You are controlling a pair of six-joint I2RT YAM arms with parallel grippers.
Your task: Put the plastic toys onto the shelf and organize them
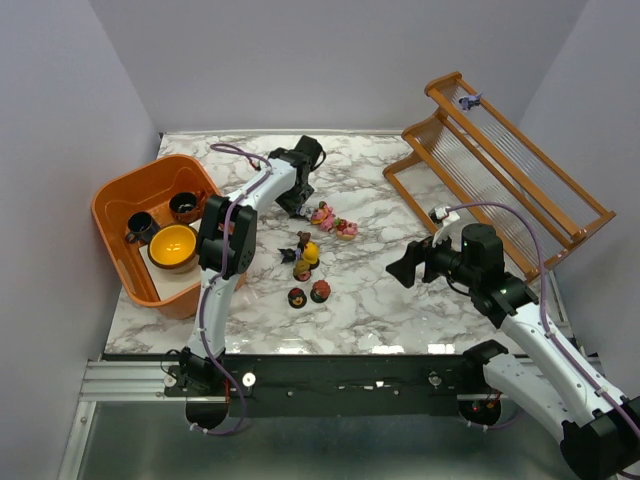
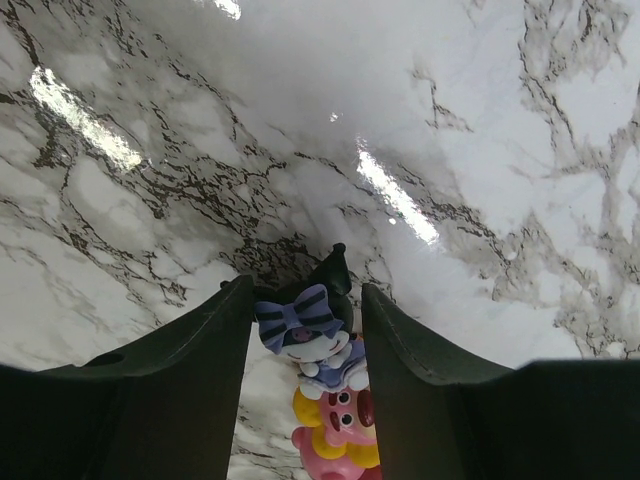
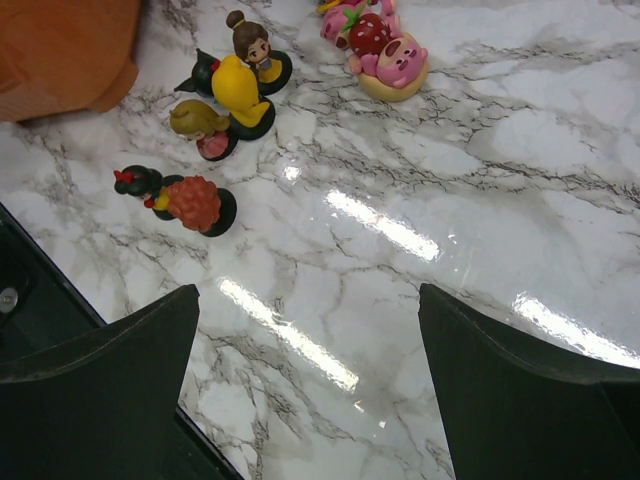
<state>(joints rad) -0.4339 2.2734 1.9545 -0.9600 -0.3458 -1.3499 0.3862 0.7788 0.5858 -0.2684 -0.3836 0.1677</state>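
Note:
My left gripper (image 1: 297, 207) is low over the marble table, closing on a purple-black figurine (image 2: 305, 325) with a striped bow, now between the fingers (image 2: 200, 360). A pink and yellow figurine (image 2: 340, 430) lies just to the right of it, also seen from above (image 1: 322, 214). Several more toys stand mid-table: a second pink one (image 1: 346, 229), a yellow one (image 1: 311, 252), a red one (image 1: 320, 291). My right gripper (image 1: 405, 270) is open and empty above bare marble (image 3: 308, 300), right of the toys. The wooden shelf (image 1: 520, 170) stands at the back right with one purple figurine (image 1: 470, 101) on its top rail.
An orange tub (image 1: 110, 200) at the left holds a yellow bowl (image 1: 173, 247) and two dark cups (image 1: 187, 205); its corner shows in the right wrist view (image 3: 60, 50). The toy cluster (image 3: 238, 85) lies ahead of the right gripper. The table's front edge shows at the lower left of the right wrist view.

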